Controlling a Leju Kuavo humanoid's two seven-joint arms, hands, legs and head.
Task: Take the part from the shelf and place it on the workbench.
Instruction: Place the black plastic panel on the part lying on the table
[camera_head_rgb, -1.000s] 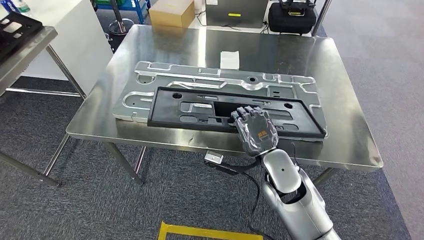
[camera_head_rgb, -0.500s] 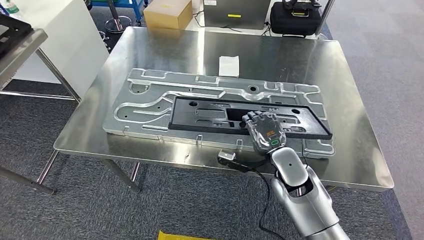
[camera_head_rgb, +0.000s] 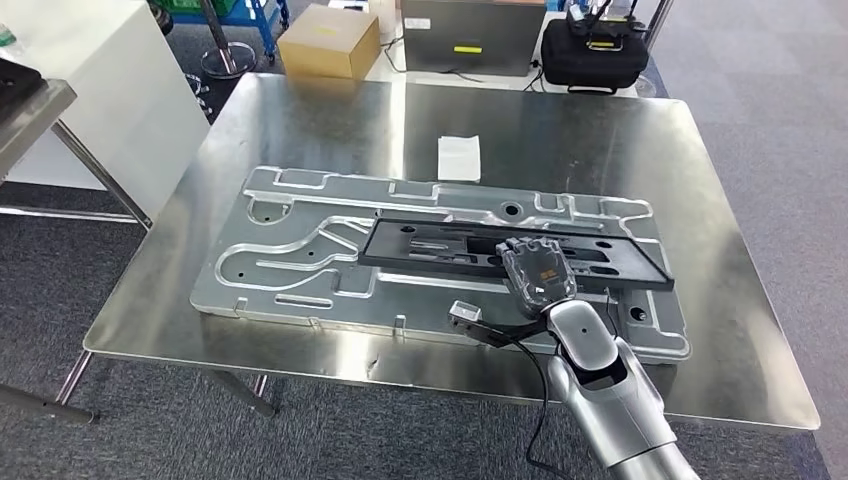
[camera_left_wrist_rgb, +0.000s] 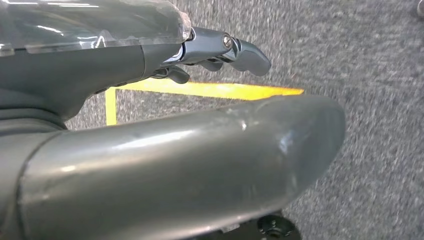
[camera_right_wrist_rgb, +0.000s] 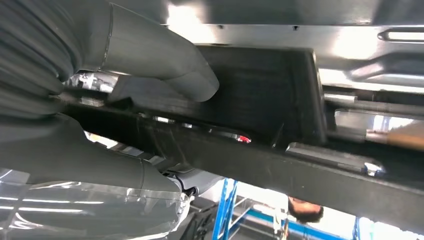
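Part (camera_head_rgb: 480, 250) held over the tabletop (camera_head_rgb: 300, 120) by the right hand (camera_head_rgb: 538, 270).

Head view: the silver right arm reached up from below, its hand gripping the near edge of the long black part, fingers curled over the rim. The part's long axis ran left to right, above the grey metal plate (camera_head_rgb: 290, 270) on the tabletop. Left wrist view: the left hand (camera_left_wrist_rgb: 220, 50) hung over grey carpet (camera_left_wrist_rgb: 350, 50), fingers open, holding nothing. Right wrist view: the thick thumb (camera_right_wrist_rgb: 160, 65) lay against the part's black underside.
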